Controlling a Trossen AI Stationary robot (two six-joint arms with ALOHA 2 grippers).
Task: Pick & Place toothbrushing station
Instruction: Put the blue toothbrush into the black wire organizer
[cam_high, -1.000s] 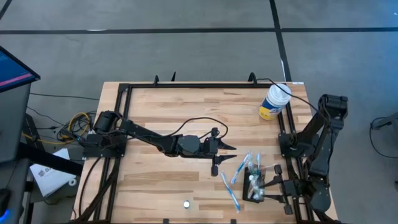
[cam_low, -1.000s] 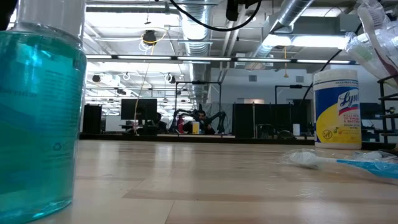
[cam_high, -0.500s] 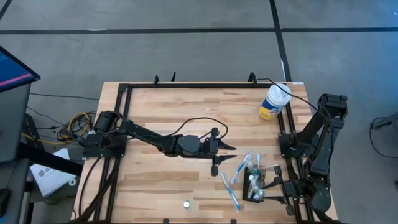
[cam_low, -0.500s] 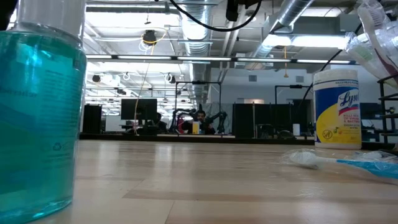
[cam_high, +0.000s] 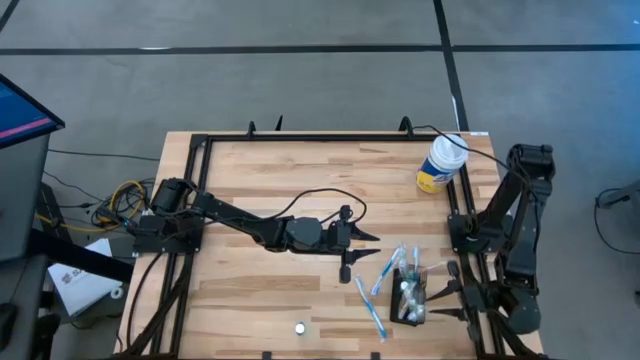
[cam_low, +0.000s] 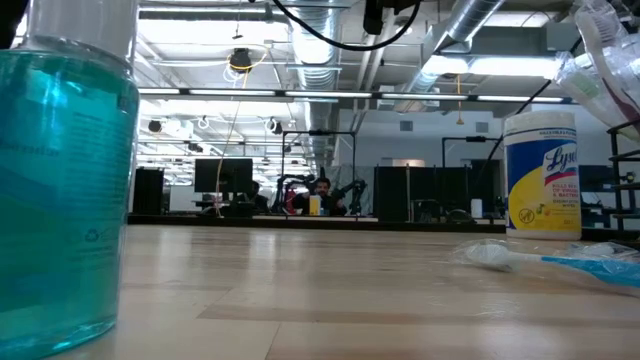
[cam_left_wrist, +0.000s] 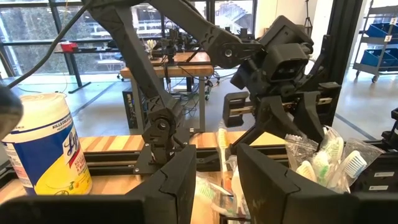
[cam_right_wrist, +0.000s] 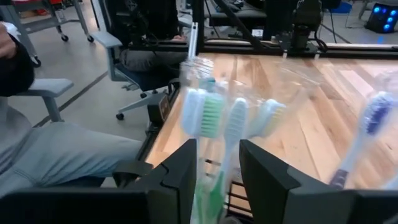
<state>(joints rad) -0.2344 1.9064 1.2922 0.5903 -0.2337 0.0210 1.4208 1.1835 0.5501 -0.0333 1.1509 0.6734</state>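
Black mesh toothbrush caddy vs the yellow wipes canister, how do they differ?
The small black mesh caddy is a low dark box; the yellow-and-blue wipes canister is a tall cylinder with a white lid. The caddy is stuffed with toothbrushes, the right gripper beside it; the canister stands alone at the far corner. Both sit on the table's right side.

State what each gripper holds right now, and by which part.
Left gripper: nothing; its fingers are open above the table. Right gripper: at the toothbrushing station, fingers open beside wrapped toothbrushes; it holds nothing.
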